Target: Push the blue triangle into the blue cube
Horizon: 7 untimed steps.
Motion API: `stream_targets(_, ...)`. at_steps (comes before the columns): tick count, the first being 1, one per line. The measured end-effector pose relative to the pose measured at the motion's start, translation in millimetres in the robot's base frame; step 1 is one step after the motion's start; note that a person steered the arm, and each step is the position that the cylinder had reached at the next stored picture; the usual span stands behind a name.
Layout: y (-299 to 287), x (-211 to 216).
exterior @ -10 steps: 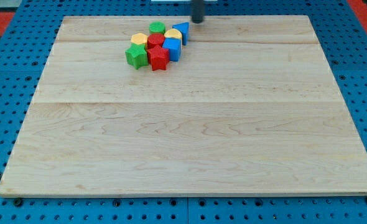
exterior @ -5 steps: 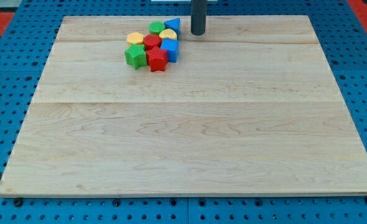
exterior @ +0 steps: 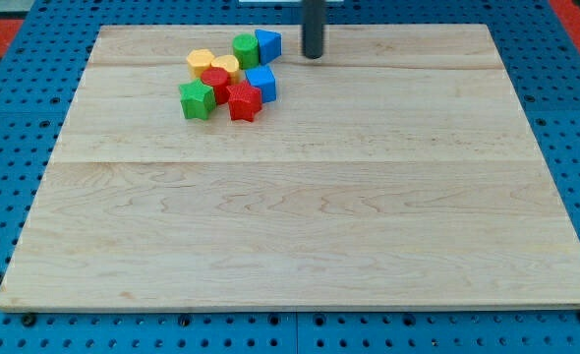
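Observation:
The blue triangle (exterior: 267, 44) sits near the view's top, at the upper right of a tight cluster of blocks. The blue cube (exterior: 261, 84) lies just below it, with a small gap between them. My tip (exterior: 313, 55) stands on the board to the right of the blue triangle, a short way off and not touching it. The rod rises out of the view's top edge.
The cluster also holds a green cylinder (exterior: 245, 49), a yellow block (exterior: 201, 63), another yellow block (exterior: 225, 67), a red block (exterior: 215, 82), a red star (exterior: 244, 101) and a green star (exterior: 197, 99). The wooden board (exterior: 300, 226) lies on a blue pegboard.
My tip moved a short way across the board beside the cluster. The blue triangle and the other blocks shifted left; the triangle now sits apart from the blue cube.

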<state>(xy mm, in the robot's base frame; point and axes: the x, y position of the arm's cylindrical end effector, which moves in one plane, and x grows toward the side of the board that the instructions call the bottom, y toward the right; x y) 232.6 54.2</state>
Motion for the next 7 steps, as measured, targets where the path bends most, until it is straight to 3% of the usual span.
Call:
stream_targets(1,-35,-26)
stream_targets(2,-92,-22)
stream_targets(5,-78,18)
stream_targets(7,-89,-16)
